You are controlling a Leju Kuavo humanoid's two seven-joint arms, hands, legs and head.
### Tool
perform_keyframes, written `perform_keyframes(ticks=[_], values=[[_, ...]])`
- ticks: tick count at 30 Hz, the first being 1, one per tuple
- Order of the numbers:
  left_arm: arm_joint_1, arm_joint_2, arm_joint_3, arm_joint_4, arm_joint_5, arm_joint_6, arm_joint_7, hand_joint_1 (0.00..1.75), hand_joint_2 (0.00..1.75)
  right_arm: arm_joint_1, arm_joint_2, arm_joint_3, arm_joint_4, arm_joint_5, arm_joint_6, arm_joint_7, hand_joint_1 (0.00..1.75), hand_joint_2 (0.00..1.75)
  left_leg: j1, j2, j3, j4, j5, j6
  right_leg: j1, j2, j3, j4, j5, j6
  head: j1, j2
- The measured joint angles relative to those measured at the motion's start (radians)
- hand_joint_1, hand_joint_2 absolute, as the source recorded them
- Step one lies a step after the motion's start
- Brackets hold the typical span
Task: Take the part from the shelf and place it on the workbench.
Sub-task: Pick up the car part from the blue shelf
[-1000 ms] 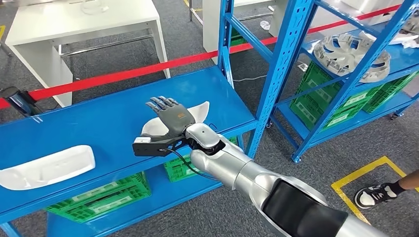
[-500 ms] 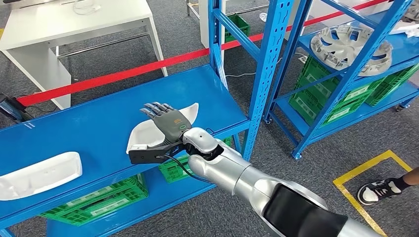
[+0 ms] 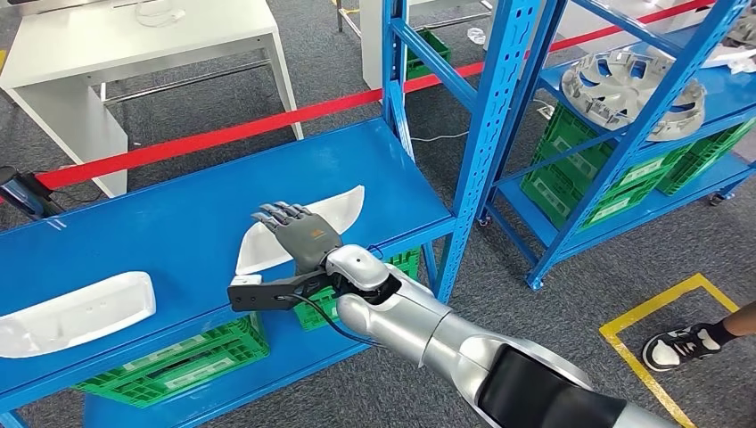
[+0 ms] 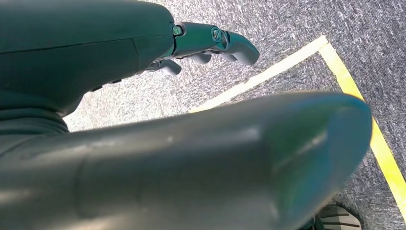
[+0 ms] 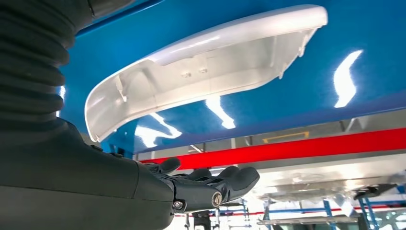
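Observation:
A long white curved part (image 3: 337, 210) lies on the blue shelf (image 3: 178, 223), near its right end. My right hand (image 3: 298, 234) hovers over the part's near half, palm down, fingers apart and holding nothing. In the right wrist view the part (image 5: 210, 62) shows its hollow ribbed side, and a gap separates it from my right hand (image 5: 191, 189). My left hand (image 4: 206, 40) hangs over grey carpet with nothing in it, its fingers loosely extended.
A second white part (image 3: 76, 312) lies at the shelf's left end. A blue upright post (image 3: 486, 134) stands just right of my hand. Beyond the red tape (image 3: 223, 134) is a white workbench (image 3: 143, 40). Green crates (image 3: 178, 352) sit below. A person's shoe (image 3: 673, 348) is at the right.
The view has swayed slightly. My right hand has drawn back a little toward the shelf's near edge, so more of the white part shows beyond its fingers.

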Motion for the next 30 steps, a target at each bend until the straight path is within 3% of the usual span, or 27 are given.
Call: perform_keyframes(ticks=[10, 30], values=[[-0.002, 0.000, 0.000, 0.000, -0.008, -0.009, 0.011, 0.00, 0.00, -0.005, -0.003, 0.000, 0.065, 0.015, -0.028, 0.043, 0.00, 1.75, 0.000, 0.000, 0.000, 0.001, -0.001, 0.001, 0.000, 0.000, 0.001, -0.001, 0.001, 0.001, 0.000, 0.000], [-0.002, -0.003, 0.005, 0.000, -0.014, 0.000, -0.004, 0.00, 0.00, -0.085, 0.013, 0.000, 0.205, 0.009, -0.042, 0.012, 0.00, 1.75, 0.000, 0.000, 0.000, 0.001, -0.001, 0.001, 0.000, 0.000, 0.002, -0.001, 0.001, 0.001, 0.000, 0.000]])
